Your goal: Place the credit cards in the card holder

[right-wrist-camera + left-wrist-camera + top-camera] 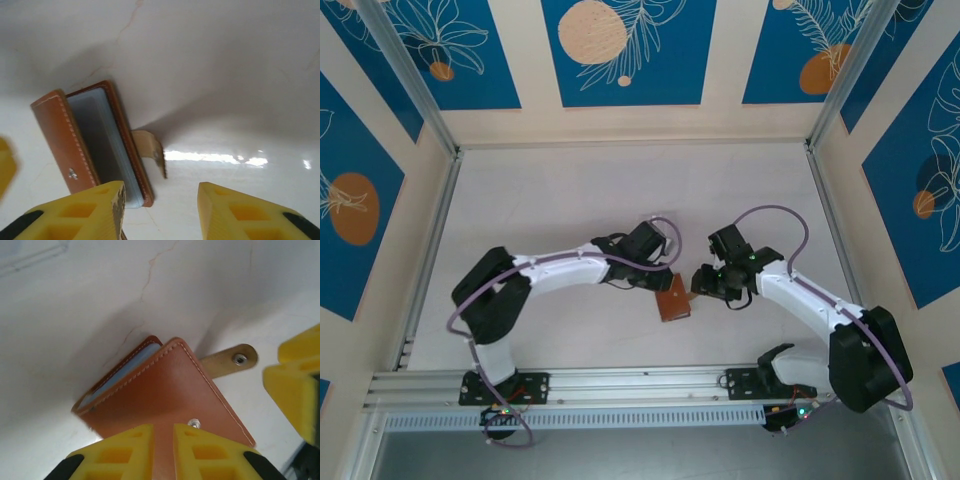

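Observation:
The reddish-brown card holder lies on the white table between both grippers. Its cover stands slightly ajar, showing the grey-blue pockets, and the closing tab sticks out loose. My left gripper sits over the cover's face near the snap, its fingers almost together with a thin slit of leather showing between them and nothing pinched. My right gripper is open beside the holder's open edge, with its left finger next to the pockets and the tab beyond the gap. The credit cards are out of view.
Aluminium posts and patterned blue panels wall in the white tabletop. A metal rail runs along the near edge by the arm bases. Both yellow fingers of the right gripper show at the right of the left wrist view.

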Motion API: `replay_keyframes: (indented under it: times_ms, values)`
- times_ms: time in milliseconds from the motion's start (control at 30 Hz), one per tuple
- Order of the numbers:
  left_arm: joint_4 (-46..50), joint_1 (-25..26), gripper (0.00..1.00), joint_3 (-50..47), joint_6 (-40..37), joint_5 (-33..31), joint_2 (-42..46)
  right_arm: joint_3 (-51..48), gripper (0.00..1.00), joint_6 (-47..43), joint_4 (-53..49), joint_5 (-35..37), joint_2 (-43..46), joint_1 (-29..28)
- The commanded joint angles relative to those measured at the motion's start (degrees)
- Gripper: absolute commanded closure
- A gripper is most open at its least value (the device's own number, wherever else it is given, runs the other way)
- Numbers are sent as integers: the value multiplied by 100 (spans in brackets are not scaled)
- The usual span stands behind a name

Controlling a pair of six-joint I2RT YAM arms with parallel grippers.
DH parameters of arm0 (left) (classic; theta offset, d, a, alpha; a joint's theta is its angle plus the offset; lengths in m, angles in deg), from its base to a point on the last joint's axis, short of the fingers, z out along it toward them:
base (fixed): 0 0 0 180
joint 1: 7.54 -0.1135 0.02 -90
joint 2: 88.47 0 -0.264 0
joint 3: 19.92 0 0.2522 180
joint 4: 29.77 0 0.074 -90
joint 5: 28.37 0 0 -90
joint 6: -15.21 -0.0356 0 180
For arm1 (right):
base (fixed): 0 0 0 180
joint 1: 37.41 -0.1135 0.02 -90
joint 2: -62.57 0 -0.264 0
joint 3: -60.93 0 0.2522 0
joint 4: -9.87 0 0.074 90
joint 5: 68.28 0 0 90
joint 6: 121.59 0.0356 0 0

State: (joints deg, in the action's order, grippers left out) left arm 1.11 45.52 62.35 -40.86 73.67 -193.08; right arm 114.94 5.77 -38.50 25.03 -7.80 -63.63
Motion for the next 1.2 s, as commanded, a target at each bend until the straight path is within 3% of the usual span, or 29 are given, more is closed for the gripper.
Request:
replay_keyframes:
  times_ms: [0,367,900,933,1167]
  values:
    - [218,31,83,220,-144,-22,-304,-44,62,-168,365,-566,-170,95]
    - [64,117,84,-125,-138,-78,-699,-144,70,-220,461,-706,-476,349]
    - [-58,157,84,-305,-98,-96,-643,-118,95,-262,490,-848,-566,383]
    - [-68,157,84,-319,-93,-96,-640,-104,100,-294,490,-873,-581,362]
    - [-165,159,84,-382,-48,-69,-670,103,100,-364,590,-967,-635,-108]
